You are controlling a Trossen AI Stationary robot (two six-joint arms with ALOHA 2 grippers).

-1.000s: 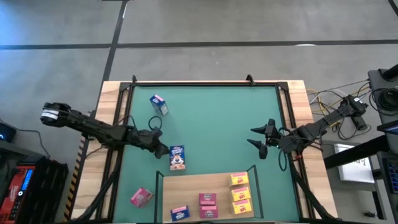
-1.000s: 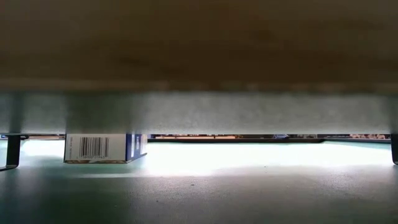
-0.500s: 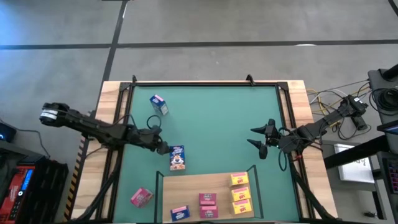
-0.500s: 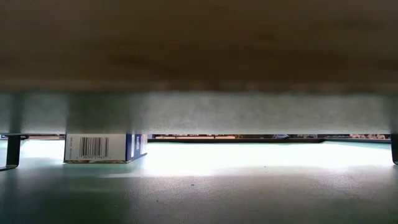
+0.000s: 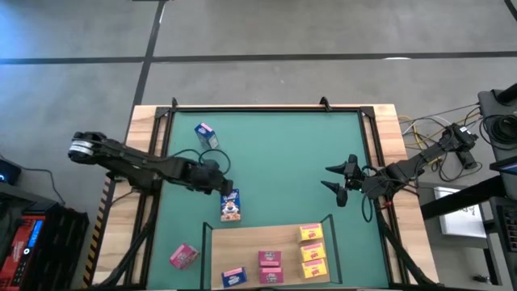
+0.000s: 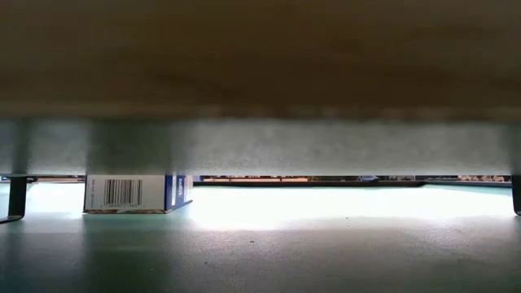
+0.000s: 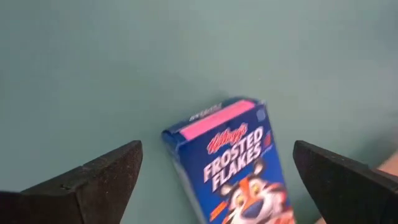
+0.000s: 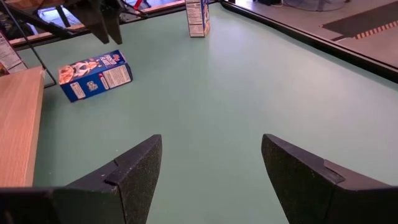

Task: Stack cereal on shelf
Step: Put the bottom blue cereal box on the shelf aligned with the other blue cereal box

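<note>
A blue cereal box (image 5: 231, 206) lies flat on the green mat just beyond the shelf (image 5: 242, 242), a light-wood board at the table's near edge. My left gripper (image 5: 224, 190) hovers open over the box's far end; in the left wrist view its fingers (image 7: 99, 177) stand wide on either side of the box (image 7: 233, 162) without touching it. A second blue box (image 5: 206, 136) stands upright at the far left. A pink box (image 5: 183, 255) lies to the left of the shelf. My right gripper (image 5: 333, 179) waits open at the right.
On the shelf lie three yellow boxes (image 5: 313, 250), two pink ones (image 5: 270, 259) and a blue one (image 5: 233, 276). Thin dark posts (image 5: 329, 220) rise at its far corners. The low view looks under the shelf board (image 6: 260, 57) at a blue box's barcode side (image 6: 134, 194).
My left gripper has moved only slightly, over the far end of the lying blue box, and its fingers stand wider apart than before. The box lies where it was.
</note>
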